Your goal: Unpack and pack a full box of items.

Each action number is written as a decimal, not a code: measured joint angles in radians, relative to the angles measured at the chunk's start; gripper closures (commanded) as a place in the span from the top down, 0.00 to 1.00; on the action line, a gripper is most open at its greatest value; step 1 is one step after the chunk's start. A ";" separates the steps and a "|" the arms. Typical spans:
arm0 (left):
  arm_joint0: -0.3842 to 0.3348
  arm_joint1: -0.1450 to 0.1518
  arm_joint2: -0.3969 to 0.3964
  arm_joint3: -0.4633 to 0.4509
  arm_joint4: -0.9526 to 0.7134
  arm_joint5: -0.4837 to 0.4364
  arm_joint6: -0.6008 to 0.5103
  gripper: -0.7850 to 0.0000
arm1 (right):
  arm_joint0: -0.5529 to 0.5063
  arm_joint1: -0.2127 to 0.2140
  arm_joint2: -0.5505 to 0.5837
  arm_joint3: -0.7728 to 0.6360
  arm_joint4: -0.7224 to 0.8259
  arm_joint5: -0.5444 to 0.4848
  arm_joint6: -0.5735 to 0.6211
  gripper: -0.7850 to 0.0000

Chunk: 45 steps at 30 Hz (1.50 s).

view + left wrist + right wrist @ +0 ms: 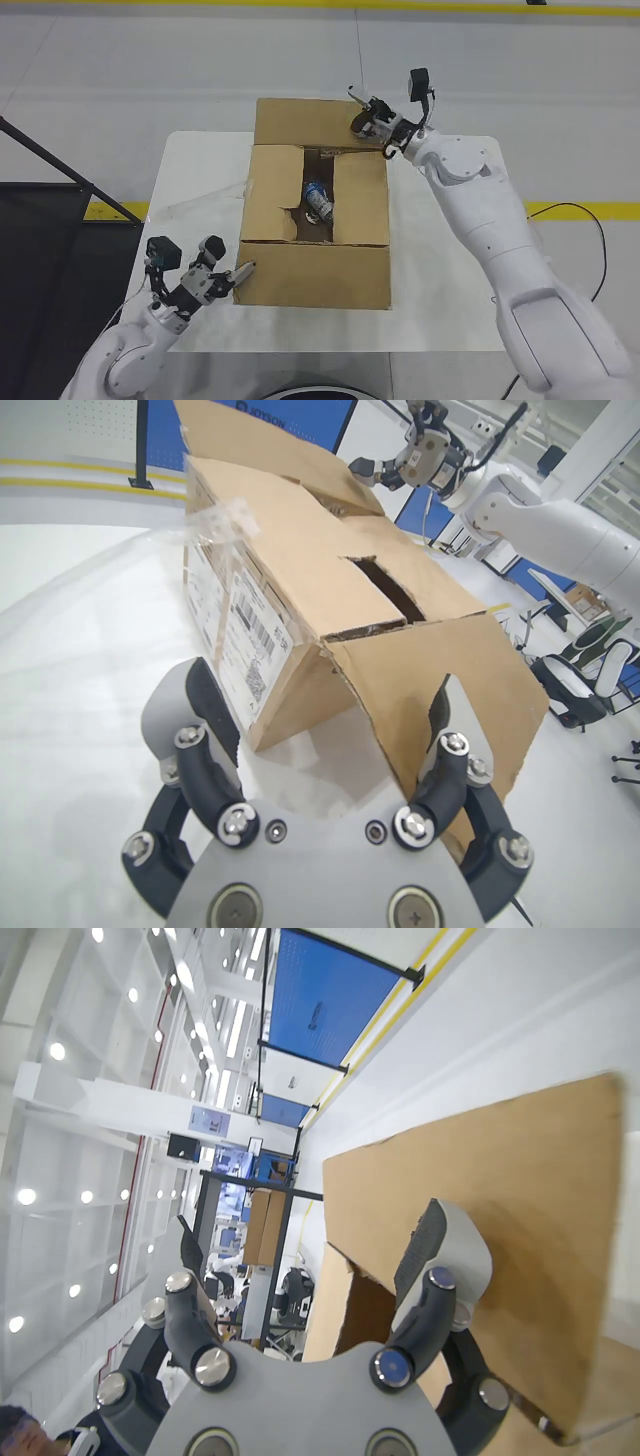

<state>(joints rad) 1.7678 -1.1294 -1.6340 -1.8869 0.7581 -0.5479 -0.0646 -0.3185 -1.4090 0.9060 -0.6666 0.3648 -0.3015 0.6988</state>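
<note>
A brown cardboard box (360, 205) stands in the middle of the white table (200, 175). Its two side flaps lie folded in, and the gap between them shows a blue-and-white bottle (318, 198) inside. The far flap (300, 120) stands outward, while the near flap (315, 275) hangs down the front. My left gripper (228, 278) is open at the box's near left corner; in the left wrist view this gripper (330, 705) has one finger (447, 710) against the near flap (450, 670). My right gripper (366, 112) is open at the far right corner, beside the far flap (500, 1168).
A strip of clear tape (220, 520) hangs loose from the box's upper corner. A black stand (45, 160) and a dark mat lie off the table's left side. Bare table surface runs along both sides of the box.
</note>
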 measured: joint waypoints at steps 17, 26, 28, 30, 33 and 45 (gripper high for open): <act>-0.058 -0.013 -0.007 0.053 -0.014 0.256 0.023 1.00 | -0.142 0.036 -0.003 -0.316 -0.062 0.294 0.265 1.00; -0.158 -0.023 0.092 0.094 0.071 0.358 -0.018 1.00 | -0.161 0.014 -0.021 -0.297 -0.010 0.294 0.210 1.00; -0.163 -0.025 0.105 0.097 0.082 0.361 -0.015 1.00 | -0.159 0.009 -0.028 -0.289 -0.005 0.291 0.204 1.00; -0.165 -0.026 0.114 0.099 0.085 0.362 -0.013 1.00 | -0.154 0.002 -0.037 -0.280 0.000 0.289 0.199 1.00; -0.162 -0.028 0.117 0.099 0.089 0.364 -0.009 1.00 | -0.146 -0.008 -0.048 -0.265 0.009 0.287 0.194 1.00; -0.091 -0.024 0.021 0.074 0.004 0.274 0.046 1.00 | -0.119 -0.042 -0.074 -0.261 0.045 0.253 0.185 1.00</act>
<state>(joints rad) 1.6765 -1.1529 -1.6129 -1.8131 0.7618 -0.2737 -0.0189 -0.4376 -1.4510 0.8321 -0.9273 0.4097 -0.0488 0.8836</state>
